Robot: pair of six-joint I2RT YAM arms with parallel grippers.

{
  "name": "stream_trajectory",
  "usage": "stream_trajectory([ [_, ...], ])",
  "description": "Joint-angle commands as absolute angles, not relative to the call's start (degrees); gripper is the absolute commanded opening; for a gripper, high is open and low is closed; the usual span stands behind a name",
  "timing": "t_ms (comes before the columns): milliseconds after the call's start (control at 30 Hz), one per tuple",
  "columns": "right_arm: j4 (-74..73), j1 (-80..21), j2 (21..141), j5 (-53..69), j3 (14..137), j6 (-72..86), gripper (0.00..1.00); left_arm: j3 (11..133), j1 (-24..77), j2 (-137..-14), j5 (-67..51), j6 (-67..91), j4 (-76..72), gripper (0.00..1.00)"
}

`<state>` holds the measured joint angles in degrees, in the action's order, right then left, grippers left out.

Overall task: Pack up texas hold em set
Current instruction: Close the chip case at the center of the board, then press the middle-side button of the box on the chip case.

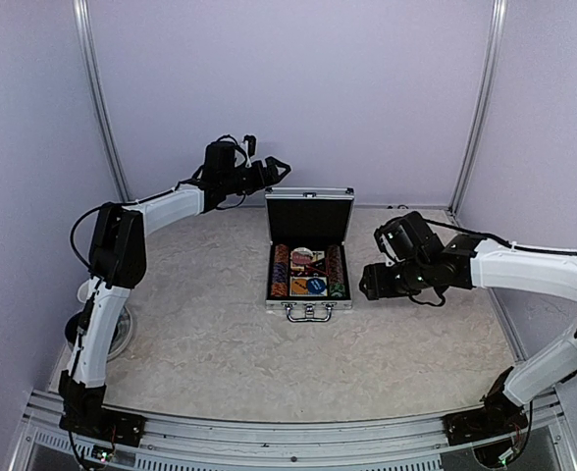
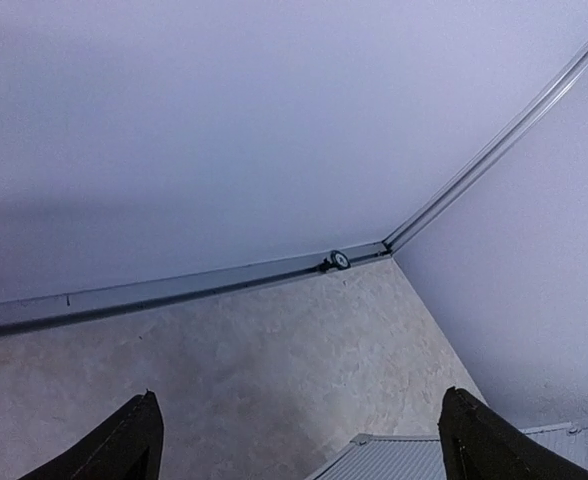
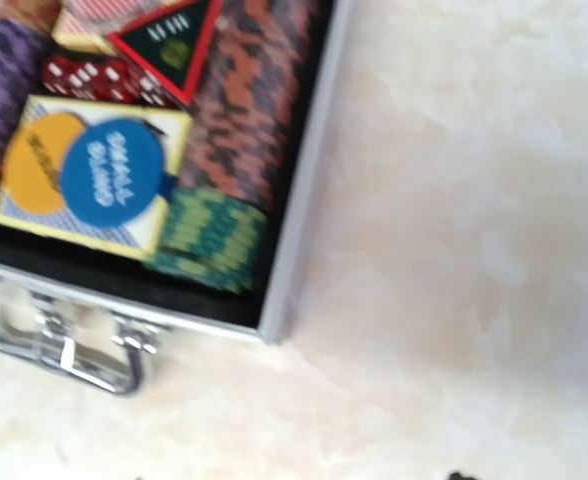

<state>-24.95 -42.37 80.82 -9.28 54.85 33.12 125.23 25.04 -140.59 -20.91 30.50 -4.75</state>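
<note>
The silver briefcase (image 1: 308, 302) lies open at the centre of the table (image 1: 220, 343) in the top view. Its lid (image 1: 309, 218) stands upright at the far side and its handle (image 1: 308, 315) faces the arm bases. The left gripper (image 1: 282, 169) sits above the lid's upper left corner in that frame. In the left wrist view its two dark fingers (image 2: 129, 445) are spread wide at the lower corners with nothing between them. Both are cut off by the bottom edge, and only a ribbed silver corner of the lid shows at lower right. The right gripper (image 1: 367, 281) is just beside the right wall of the briefcase. Its jaws are part open; the top view gives a dark mass, and the right wrist view gives one dark tip at the bottom edge. That blurred view shows the case's front right corner. A blue button (image 3: 111, 178) marked SMALL BLIND overlaps an orange button (image 3: 36, 165) on a card deck (image 3: 167, 138). Also visible are red dice (image 3: 94, 78), a dark triangle marker (image 3: 169, 38) cut off at the top, and chip rows (image 3: 244, 110) alongside. At the left of the top view, a clear plate (image 1: 124, 334) is mostly hidden behind the left arm.
</note>
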Motion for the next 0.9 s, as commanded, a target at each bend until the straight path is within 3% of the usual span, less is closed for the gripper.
stream_trajectory([
  [0,-18.7,-43.0,81.8,-7.5,53.1,33.6,0.61,122.4,24.1,-139.2,-26.4,34.7,-10.6,0.95],
  [133,-13.1,-42.9,88.4,-5.4,53.8,32.9,0.51,118.5,24.5,-137.3,-27.0,35.0,-12.1,0.95],
  [300,-15.1,-43.0,97.4,-5.7,58.9,32.5,0.45,117.9,25.1,-136.1,-27.4,34.2,-10.6,0.98],
  [567,-14.5,-44.1,82.4,-7.1,45.7,37.5,0.44,107.0,27.6,-128.2,-23.0,30.3,-8.6,0.99],
  [700,-9.3,-45.8,83.0,-5.6,44.7,36.2,0.46,96.9,30.7,-123.2,-17.9,28.7,-7.9,0.92],
  [867,-0.3,-47.5,88.4,-0.9,43.4,38.2,0.56,85.8,35.5,-117.7,-12.1,26.0,-7.8,0.78],
])
